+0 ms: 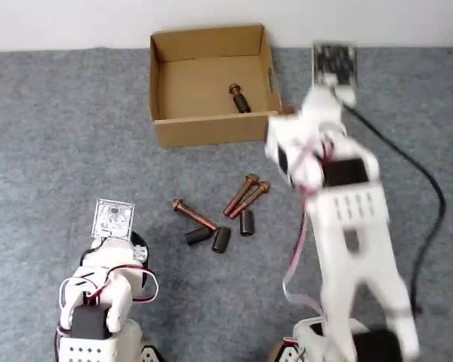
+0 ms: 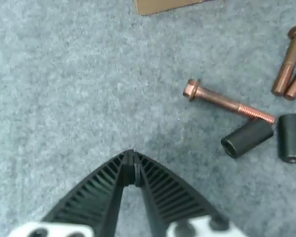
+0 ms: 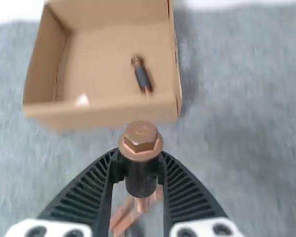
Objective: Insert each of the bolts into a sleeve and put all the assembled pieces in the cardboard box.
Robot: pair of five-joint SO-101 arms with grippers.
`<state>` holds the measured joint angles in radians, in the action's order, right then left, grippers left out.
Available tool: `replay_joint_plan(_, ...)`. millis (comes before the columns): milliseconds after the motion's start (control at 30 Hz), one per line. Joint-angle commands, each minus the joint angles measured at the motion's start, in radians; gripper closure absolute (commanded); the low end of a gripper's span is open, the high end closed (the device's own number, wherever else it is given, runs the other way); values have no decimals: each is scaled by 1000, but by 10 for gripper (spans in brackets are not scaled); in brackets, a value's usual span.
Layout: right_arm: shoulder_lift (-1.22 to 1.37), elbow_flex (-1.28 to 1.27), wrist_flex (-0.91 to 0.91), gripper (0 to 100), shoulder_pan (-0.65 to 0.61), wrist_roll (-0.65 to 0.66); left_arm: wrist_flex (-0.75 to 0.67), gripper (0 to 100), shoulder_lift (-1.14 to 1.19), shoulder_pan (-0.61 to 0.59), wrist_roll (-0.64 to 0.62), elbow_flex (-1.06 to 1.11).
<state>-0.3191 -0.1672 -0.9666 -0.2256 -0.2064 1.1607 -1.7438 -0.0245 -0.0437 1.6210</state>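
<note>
Claw status, right arm: the right claw (image 3: 138, 165) is closed on an assembled piece (image 3: 140, 148), a bolt seated in a dark sleeve. The bolt head stands out past the fingertips. The claw sits on the near side of the box (image 3: 103, 111), by its right near corner, and the held piece is outside the box.

Box position: far edge of the counter (image 1: 60, 136), about midway along it, open side up. One finished piece (image 1: 239, 98) lies on the box floor, toward the right wall.

Left claw (image 2: 130, 159): fingers pressed together, gripping nothing. It is above bare counter, toward the near left corner.

Loose parts, centre of the counter:
- One bolt (image 2: 227, 102) lies alone, its threaded tip just beside a sleeve (image 2: 246, 137).
- A second sleeve (image 2: 292, 137) lies just beside the first.
- Two more bolts (image 1: 245, 196) lie side by side.
- A third sleeve (image 1: 247, 222) lies at their threaded ends.
</note>
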Motion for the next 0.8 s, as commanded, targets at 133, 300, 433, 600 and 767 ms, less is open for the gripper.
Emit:
replay_joint_plan(133, 438, 451, 168, 990, 18, -8, -26, 995, -9, -11, 14, 50)
replay_joint_plan(300, 661, 640, 219, 990, 1, -8, -77, 995, -9, -75, 12, 67)
replay_joint_plan(433, 832, 764, 266, 990, -1, 15, -78, 995, -9, -80, 12, 67)
replay_joint_plan(600, 1024, 888, 260, 990, -1, 83, -77, 995, -9, -78, 12, 67)
replay_joint_plan(767, 1159, 988, 188, 990, -2, 157, -77, 995, -8, -78, 12, 67)
